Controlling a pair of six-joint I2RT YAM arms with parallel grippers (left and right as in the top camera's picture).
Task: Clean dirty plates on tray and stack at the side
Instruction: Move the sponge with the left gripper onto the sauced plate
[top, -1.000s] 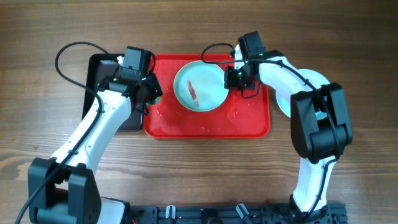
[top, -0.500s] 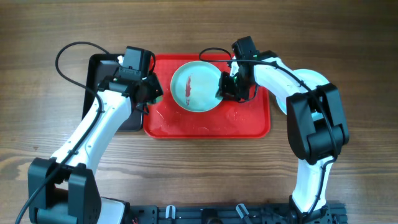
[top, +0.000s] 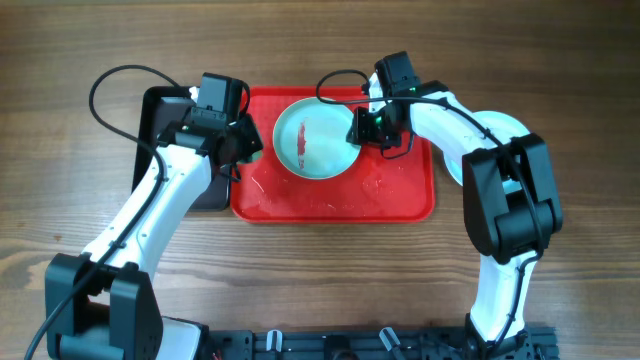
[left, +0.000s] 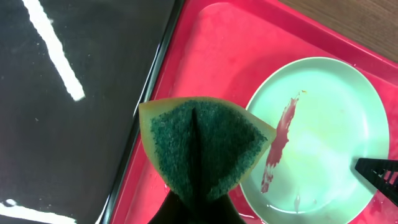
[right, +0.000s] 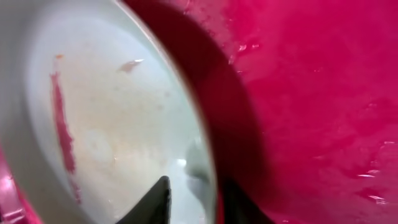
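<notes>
one pale blue plate (top: 317, 140) sits on the red tray (top: 400, 200), toward the back and left of centre, w/ a red smear down its middle. it's the only plate on the tray. smear looks untouched, so this one isn't cleaned yet.

right fingers (top: 368, 125) are at the plate's right rim. in the right wrist view the rim runs between them, one finger inside the dish and one outside, gap narrow, so they look to be closing on the edge, prob. to steady or tip it for wiping.

left fingers (top: 240, 150) are closed on a folded sponge (left: 202, 149), green scrub face w/ yellow edge. it hangs over the tray's left edge, just beside the plate but not touching it. black tray (top: 165, 110) lies to the left of the red one.

on the tabletop (top: 580, 60) right of the tray, a pale plate stack (top: 508, 126) shows partly under the right arm. can't tell how many are in it, arm hides most.

judging from this: task looks well along, w/ the side stack started. left to do: wipe the smear off, then move this plate onto the stack. tray floor has wet blotches, so the rim may be slippery in the pinch.
</notes>
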